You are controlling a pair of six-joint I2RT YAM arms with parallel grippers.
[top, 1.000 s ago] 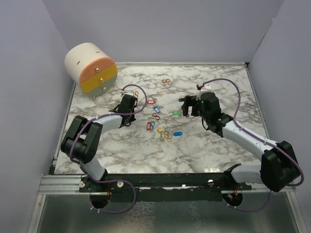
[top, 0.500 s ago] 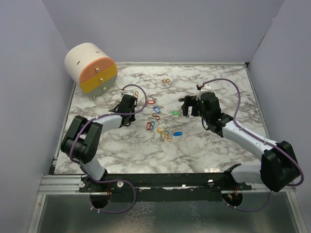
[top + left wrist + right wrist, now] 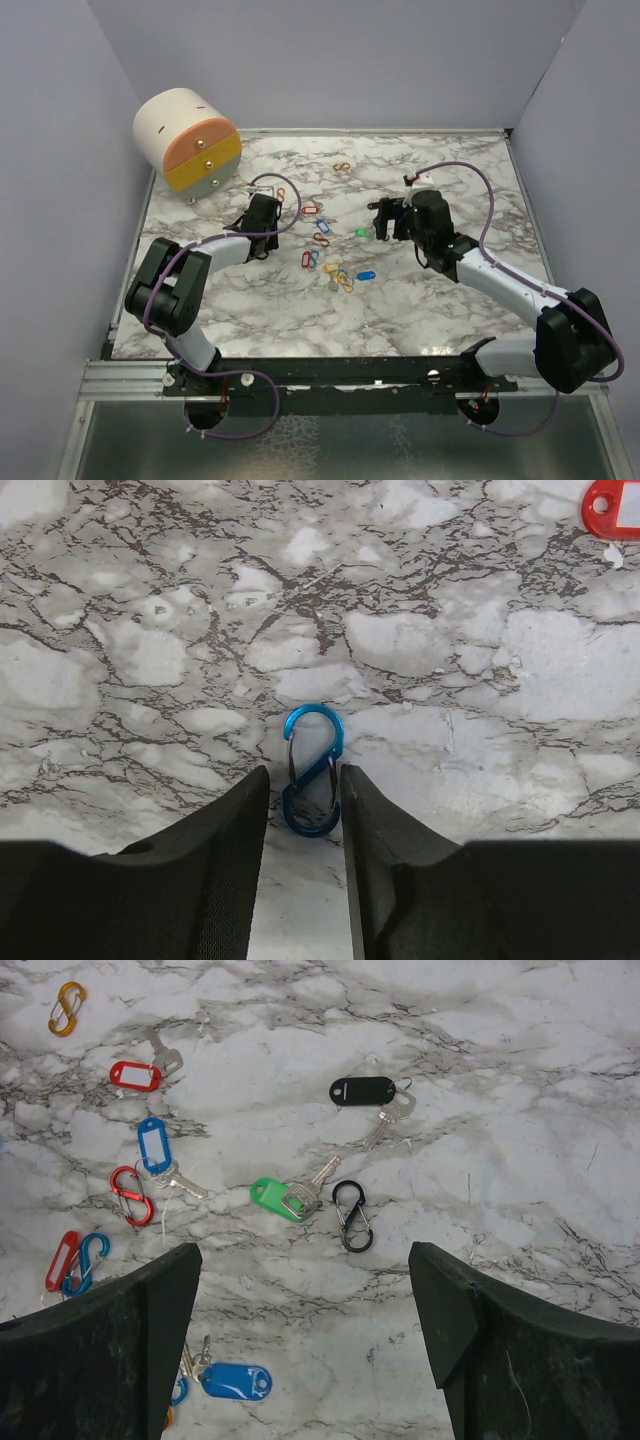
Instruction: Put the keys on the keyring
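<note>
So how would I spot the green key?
On the marble table, look at the scatter of small coloured tags near the middle. At its right edge, just in front of the right gripper, lies the green-tagged key beside a black clip. Its neighbours' tags are black, red or blue.

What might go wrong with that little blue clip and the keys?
The blue clip lies flat between the left gripper's narrowly parted fingers, so it may slip or get nudged away instead of lifted. The right gripper hangs open above the green key and black clip, which lie close together; it might catch both.
</note>
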